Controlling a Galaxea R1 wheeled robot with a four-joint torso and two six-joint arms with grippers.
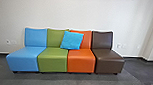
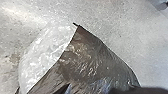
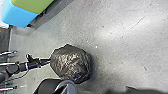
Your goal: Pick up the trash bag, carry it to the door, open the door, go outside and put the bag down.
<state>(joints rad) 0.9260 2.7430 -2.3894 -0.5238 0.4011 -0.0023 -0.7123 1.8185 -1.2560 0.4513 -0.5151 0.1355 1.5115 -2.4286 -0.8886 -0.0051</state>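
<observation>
and here we are indoors, four padded seats lined up in one row along a pale wall (image 1: 68, 12)! from the left of the head view it goes blue seat (image 1: 24, 57), green seat (image 1: 53, 59), orange seat (image 1: 81, 60), brown seat (image 1: 109, 60), all on a grey floor (image 1: 65, 82). and look at that turquoise cushion (image 1: 71, 40), tilted, leaning across where the green and orange backrests meet. low on the wall there's an outlet (image 1: 118, 46) just beyond the brown seat.

now to the main player, the black trash bag (image 3: 71, 63)! it's out at the end of the robot's left arm (image 3: 22, 67), bulging and wrinkled, over the grey floor, with the blue and green seats well apart from it. the left pincer (image 3: 49, 60) is clamped on the bag, nipping a gathered bit of it at its side. whether the underside touches the floor, i cannot tell.

over to the left wrist view, and the bag is right up close, shiny and creased, narrowing to a peak. right beside it, along its edge, there's a pale, crinkly patch (image 2: 41, 58) that looks like clear plastic; exactly what it is, i cannot tell.

and the right pincer? open or closed, i cannot tell from here, folks. in its wrist view a black rounded part (image 3: 46, 86) with a grey rim sits near the bag.
</observation>
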